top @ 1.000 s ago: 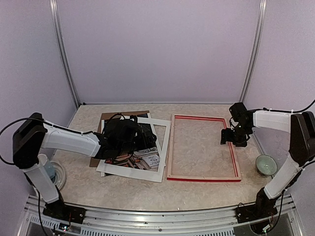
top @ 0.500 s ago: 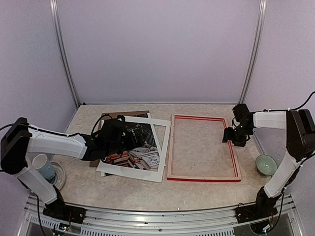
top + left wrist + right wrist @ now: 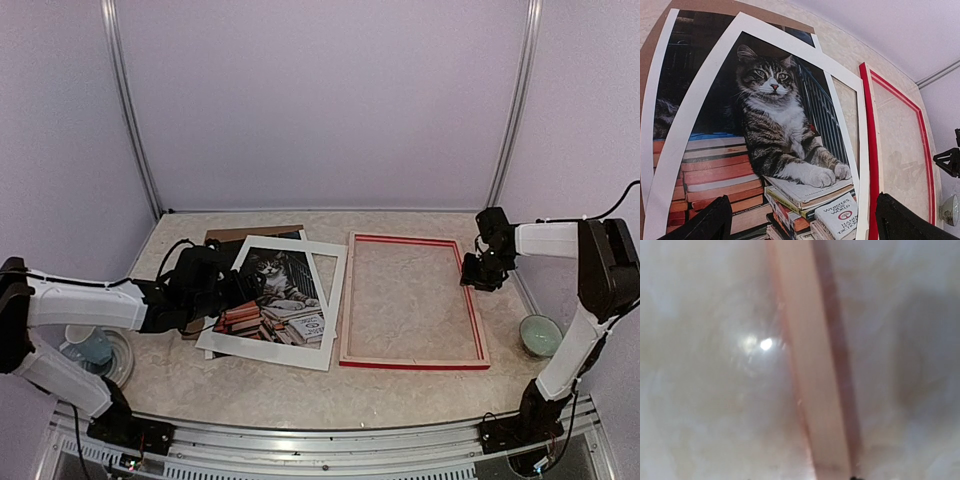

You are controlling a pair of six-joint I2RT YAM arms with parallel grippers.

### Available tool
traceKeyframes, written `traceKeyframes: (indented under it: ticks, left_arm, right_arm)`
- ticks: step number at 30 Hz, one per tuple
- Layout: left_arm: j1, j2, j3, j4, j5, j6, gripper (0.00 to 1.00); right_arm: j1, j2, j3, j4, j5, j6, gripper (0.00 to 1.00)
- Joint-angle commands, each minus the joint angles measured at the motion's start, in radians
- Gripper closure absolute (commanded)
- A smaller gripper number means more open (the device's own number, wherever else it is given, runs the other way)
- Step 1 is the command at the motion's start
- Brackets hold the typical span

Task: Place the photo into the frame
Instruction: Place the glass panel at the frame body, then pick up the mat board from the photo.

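The photo (image 3: 275,290), a tabby cat among stacked books, lies face up at the left of the table under a white mat (image 3: 338,300). In the left wrist view the photo (image 3: 770,125) fills the picture, crossed by the mat (image 3: 687,125). My left gripper (image 3: 222,297) hovers at the photo's left edge, open (image 3: 805,230), nothing between its fingers. The frame (image 3: 415,365) lies flat to the right, also seen as a red bar (image 3: 872,152). My right gripper (image 3: 480,272) is down at the frame's right bar, whose pale wood (image 3: 810,365) shows blurred and very close; its fingers are hidden.
A brown backing board (image 3: 215,240) lies under the photo and mat. A pale green bowl (image 3: 540,335) stands at the right, near the frame's corner. A cup (image 3: 88,345) sits at the left by my left arm. Enclosure walls close in the back and sides.
My left arm has drawn back to the left off the photo, uncovering the cat. My right gripper has stayed at the frame's right bar.
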Motion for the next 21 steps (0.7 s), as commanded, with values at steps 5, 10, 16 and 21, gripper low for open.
traceKeyframes:
  ticks: [5, 10, 16, 21]
  left_arm:
    - [0.039, -0.021, -0.02, -0.054, -0.064, 0.005, 0.01]
    - [0.115, 0.01, -0.024, -0.075, -0.037, 0.005, 0.01]
    - [0.092, -0.016, -0.043, -0.089, -0.048, 0.044, 0.01]
    - [0.002, -0.055, -0.068, -0.135, -0.106, 0.04, 0.01]
  right_arm:
    - [-0.023, -0.03, 0.043, -0.032, 0.019, -0.019, 0.54]
    - [0.013, -0.098, 0.055, -0.027, -0.121, -0.033, 0.42]
    - [0.171, -0.129, 0.118, -0.084, -0.163, 0.015, 0.31]
    - [0.343, -0.154, 0.087, 0.008, -0.231, 0.148, 0.28]
